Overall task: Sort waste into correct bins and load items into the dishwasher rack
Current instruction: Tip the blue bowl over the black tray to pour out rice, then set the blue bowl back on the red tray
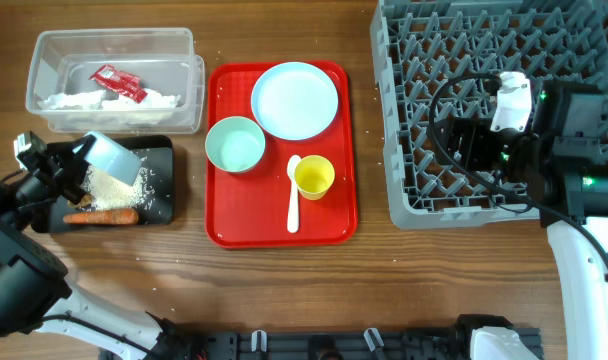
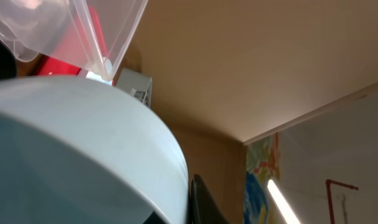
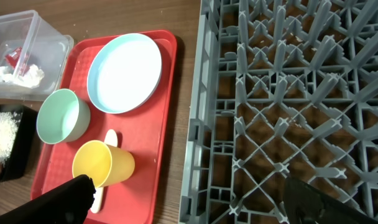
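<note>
Left gripper, lower left of the overhead view, is clamped on the rim of a pale blue bowl tipped over the black tray. Rice lies piled under it, with the carrot near the tray's lower edge. The step looks like emptying the bowl: hold it steep and centred over the tray so grains don't bounce out, then carry it to the rack at right. Right gripper hangs over the rack, fingers apart, empty. Plate, second bowl, cup and spoon sit on the red tray, centre. Clear tub, upper left, holds napkins and a red wrapper. The wrapper's white print is too small to read; no other writing.
</note>
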{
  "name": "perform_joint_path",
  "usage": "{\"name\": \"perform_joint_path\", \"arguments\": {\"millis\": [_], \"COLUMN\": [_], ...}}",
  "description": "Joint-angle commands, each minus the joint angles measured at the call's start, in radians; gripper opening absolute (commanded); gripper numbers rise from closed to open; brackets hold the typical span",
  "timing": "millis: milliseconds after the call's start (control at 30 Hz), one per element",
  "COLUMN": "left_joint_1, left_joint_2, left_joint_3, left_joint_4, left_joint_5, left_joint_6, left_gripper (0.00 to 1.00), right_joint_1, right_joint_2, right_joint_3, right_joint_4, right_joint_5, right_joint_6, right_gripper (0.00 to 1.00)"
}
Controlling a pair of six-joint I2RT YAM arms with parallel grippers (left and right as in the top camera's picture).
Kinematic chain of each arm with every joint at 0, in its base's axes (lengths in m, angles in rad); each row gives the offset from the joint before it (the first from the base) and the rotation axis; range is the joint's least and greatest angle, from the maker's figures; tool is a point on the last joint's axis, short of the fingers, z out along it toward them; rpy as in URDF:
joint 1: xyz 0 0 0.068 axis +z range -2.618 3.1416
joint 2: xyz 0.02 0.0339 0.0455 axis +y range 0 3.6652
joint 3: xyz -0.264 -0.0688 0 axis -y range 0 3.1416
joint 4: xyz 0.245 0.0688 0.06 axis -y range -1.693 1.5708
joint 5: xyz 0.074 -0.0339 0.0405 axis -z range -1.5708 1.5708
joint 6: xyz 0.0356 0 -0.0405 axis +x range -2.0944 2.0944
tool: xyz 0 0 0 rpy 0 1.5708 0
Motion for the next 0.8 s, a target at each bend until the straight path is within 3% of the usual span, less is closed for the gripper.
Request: {"name": "perform_joint_path", "arguments": {"millis": [0, 100, 300, 500, 633, 700, 767], "left_joint_1": [-0.001, -0.001, -0.044, -0.065, -0.064, -0.065, -0.065], "left_joint_2": [-0.042, -0.102, -0.295, -0.434, -0.437, -0.437, -0.437], "left_joint_3": [-0.004, -0.004, 0.001, 0.061, 0.143, 0.179, 0.193], "left_joint_4": [-0.106, -0.192, -0.191, -0.189, -0.063, 0.105, 0.414], "left_joint_5": [0.016, 0.016, -0.01, 0.032, 0.033, 0.033, 0.015], "left_joint_6": [0.209, 0.316, 0.315, 0.18, -0.069, -0.291, -0.662], "left_gripper": [0.04, 0.04, 0.04, 0.04, 0.04, 0.04, 0.04], "right_joint_1": [0.003, 0.003, 0.003, 0.003, 0.003, 0.003, 0.003], "right_joint_2": [0.009, 0.009, 0.009, 0.009, 0.009, 0.009, 0.009], "right_joint_3": [0.013, 0.013, 0.013, 0.013, 0.013, 0.013, 0.013], "right_joint_4": [0.002, 0.003, 0.005, -0.001, -0.001, -0.002, -0.002], "right_joint_5": [-0.019, -0.019, -0.02, -0.019, -0.02, -0.02, -0.024], "right_joint_6": [-0.003, -0.003, -0.002, -0.002, -0.002, -0.002, -0.002], "right_gripper": [1.0, 1.0, 1.0, 1.0, 1.0, 1.0, 1.0]}}
